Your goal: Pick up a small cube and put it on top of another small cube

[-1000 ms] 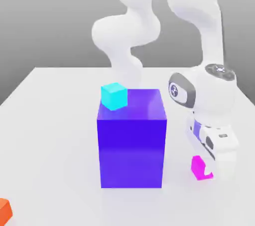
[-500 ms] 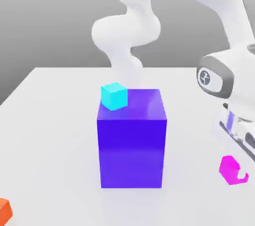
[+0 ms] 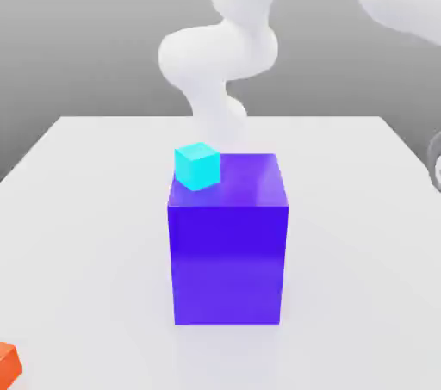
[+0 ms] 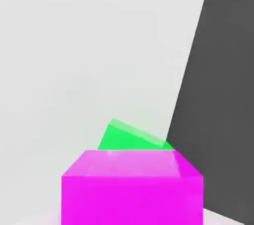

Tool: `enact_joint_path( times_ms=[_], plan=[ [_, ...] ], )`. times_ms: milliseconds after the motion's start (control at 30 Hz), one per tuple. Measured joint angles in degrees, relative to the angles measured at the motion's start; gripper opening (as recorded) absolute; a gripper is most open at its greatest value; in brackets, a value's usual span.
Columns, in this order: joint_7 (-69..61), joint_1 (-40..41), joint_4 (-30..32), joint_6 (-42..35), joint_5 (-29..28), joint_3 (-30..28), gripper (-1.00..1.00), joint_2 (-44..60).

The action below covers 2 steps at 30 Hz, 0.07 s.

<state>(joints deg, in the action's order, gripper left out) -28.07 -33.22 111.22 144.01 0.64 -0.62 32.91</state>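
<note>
A small magenta-pink cube (image 4: 131,189) sits very close to the camera in the hand view. A green cube (image 4: 130,138) pokes out from behind its top edge, tilted and mostly hidden by it. I cannot tell whether the two touch. In the exterior view, a sliver of my wrist (image 3: 435,156) shows at the right edge, and the arm's white links (image 3: 220,61) rise behind the big block.
A big blue-violet block (image 3: 227,250) stands mid-table with a cyan cube (image 3: 197,166) on its top far-left corner. An orange cube (image 3: 7,364) lies at the near left corner. In the hand view the white table (image 4: 74,60) ends at an edge against dark background.
The hand has swung towards the exterior view's right, carrying the magenta-pink cube along. Both have left that view past its right edge.
</note>
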Motion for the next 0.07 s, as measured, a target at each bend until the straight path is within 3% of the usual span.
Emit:
enact_joint_path(
  times_ms=[67],
  plan=[
    [0.0, 0.0, 0.0, 0.0, 0.0, 0.0, 1.0, 0.0]
  ],
)
